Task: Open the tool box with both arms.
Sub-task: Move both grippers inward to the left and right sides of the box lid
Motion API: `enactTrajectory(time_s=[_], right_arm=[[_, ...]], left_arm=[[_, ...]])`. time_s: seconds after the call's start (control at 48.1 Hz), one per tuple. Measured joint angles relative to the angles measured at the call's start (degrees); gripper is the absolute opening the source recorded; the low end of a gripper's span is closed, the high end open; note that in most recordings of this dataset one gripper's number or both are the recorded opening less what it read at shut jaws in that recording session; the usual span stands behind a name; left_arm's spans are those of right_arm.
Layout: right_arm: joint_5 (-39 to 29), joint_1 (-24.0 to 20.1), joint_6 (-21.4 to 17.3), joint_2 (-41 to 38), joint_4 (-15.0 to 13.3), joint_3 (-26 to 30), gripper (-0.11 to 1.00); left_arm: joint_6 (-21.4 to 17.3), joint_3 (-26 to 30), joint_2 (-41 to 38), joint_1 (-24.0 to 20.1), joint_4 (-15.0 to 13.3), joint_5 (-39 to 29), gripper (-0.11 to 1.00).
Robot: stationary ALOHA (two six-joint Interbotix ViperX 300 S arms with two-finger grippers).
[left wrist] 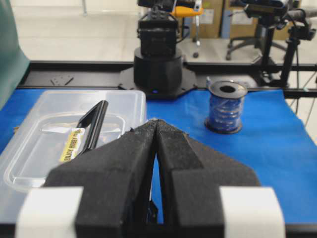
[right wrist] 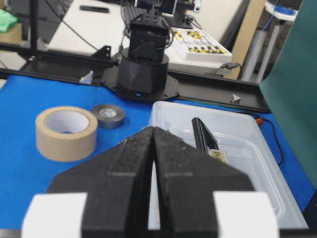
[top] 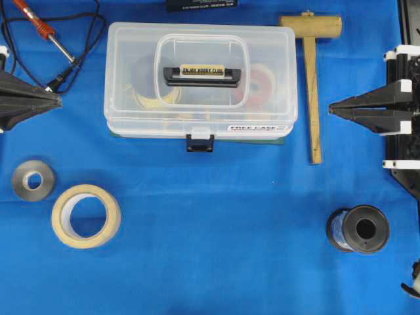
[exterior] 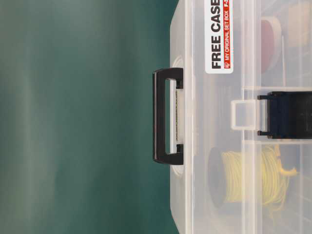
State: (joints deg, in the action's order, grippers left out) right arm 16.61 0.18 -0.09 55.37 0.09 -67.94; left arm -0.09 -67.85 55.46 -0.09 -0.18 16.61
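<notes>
**At the frame edges, both claws shut; lid not yet touched**

Nearest the bottom edge of the overhead view: masking tape roll [top: 86, 215] lower left, grey tape roll [top: 33, 179] just above and left of it, dark wire spool [top: 358, 229] lower right. None of these belong to the job.

Higher, at mid-height: left gripper [top: 58, 100] at the left edge, right gripper [top: 332, 109] at the right edge, tips pointing inward toward each other. Fingers pressed together on both, holding nothing; confirmed in the wrist views, where left gripper [left wrist: 155, 122] and right gripper [right wrist: 152, 130] each close to a single seam. Both well apart from the case.

Between them, upper centre: tool box [top: 201, 80], lid down, black latch [top: 200, 142] fastened on the near wall, black handle [top: 202, 73] upright on the lid. Wooden mallet [top: 311, 79] just beside its right end; soldering iron [top: 44, 27] in the upper left corner.

Judged as the very start: approach not begun, latch step first. Next move likely calls for parting at least one claw, bringing it down to the latch at the lower middle of the case and flipping it loose, with the other claw steadying the base or ready at the lid edge. Mallet close on the right: worth avoiding on the way in.
</notes>
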Motion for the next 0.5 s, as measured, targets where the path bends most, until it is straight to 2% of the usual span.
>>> enactTrajectory(time_s=[0.104, 0.25, 0.499], right_arm=[[-1.2, 0.9, 0.1, 0.2, 0.0, 0.8, 0.00], [-6.7, 4.9, -0.3, 1.0, 0.1, 2.5, 0.00], [-15.6, 12.0, -1.1, 1.1, 0.4, 3.0, 0.01]], left_arm=[[-1.1, 0.1, 0.1, 0.0, -1.1, -0.7, 0.00], [-2.9, 0.0, 0.2, -0.7, -1.5, -1.9, 0.00], [-3.7, 0.0, -1.5, -7.8, -1.6, -5.4, 0.00]])
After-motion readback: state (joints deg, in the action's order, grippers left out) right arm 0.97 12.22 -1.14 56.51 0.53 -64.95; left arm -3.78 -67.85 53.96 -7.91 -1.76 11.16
